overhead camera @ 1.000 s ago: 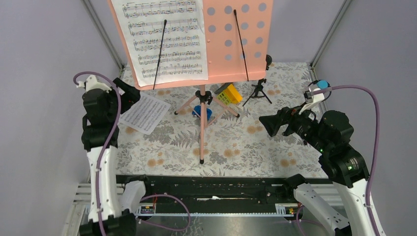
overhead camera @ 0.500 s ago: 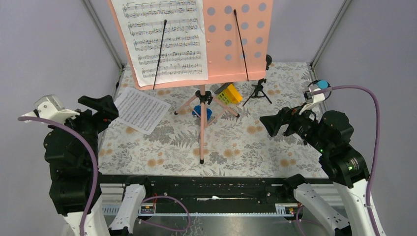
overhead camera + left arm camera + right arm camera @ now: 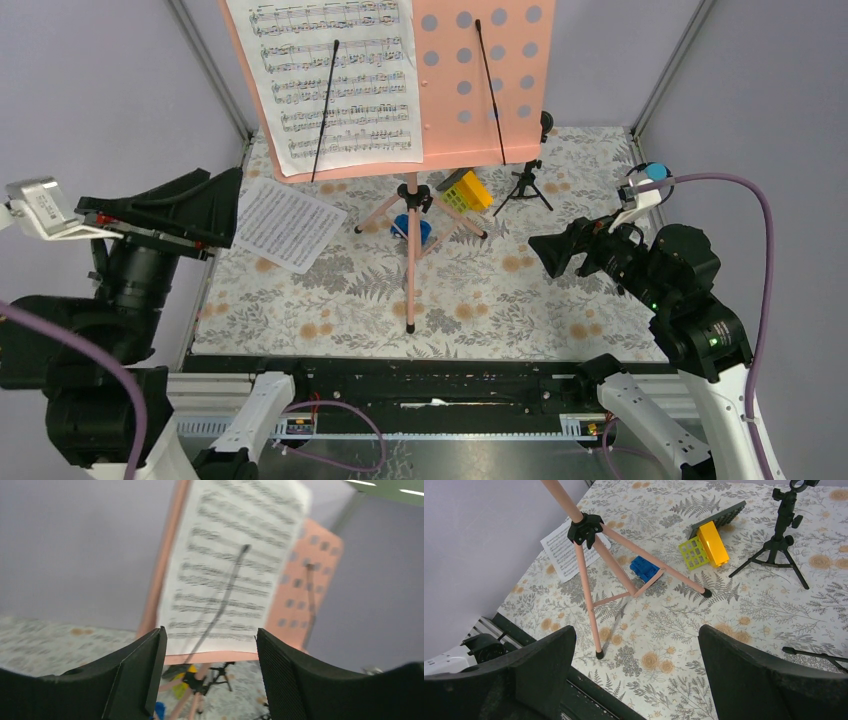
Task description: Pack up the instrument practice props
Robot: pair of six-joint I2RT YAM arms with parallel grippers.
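The pink music stand (image 3: pixel 480 90) stands at the back middle on tripod legs (image 3: pixel 411 250), with a white sheet-music page (image 3: pixel 335 80) on its desk. A second page (image 3: pixel 290 225) lies flat on the table at the left. The black mic (image 3: pixel 528 180) stands on its small tripod at the back right. The blue mic (image 3: pixel 655 172) shows behind my right arm. My left gripper (image 3: pixel 228 205) is open and empty, raised at the near left, facing the stand's page (image 3: pixel 235 565). My right gripper (image 3: pixel 548 255) is open and empty above the table's right side, with the stand's legs (image 3: pixel 586 580) ahead of it.
A blue toy brick (image 3: pixel 412 230) sits between the stand's legs. A yellow-green block (image 3: pixel 470 192) lies just right of them, near the black mic's tripod (image 3: pixel 776 545). Grey walls close in the left, right and back. A black rail runs along the near edge.
My left arm has pulled back from the loose page toward the near left and risen, its open gripper now tilted up at the stand. The right arm has not moved.
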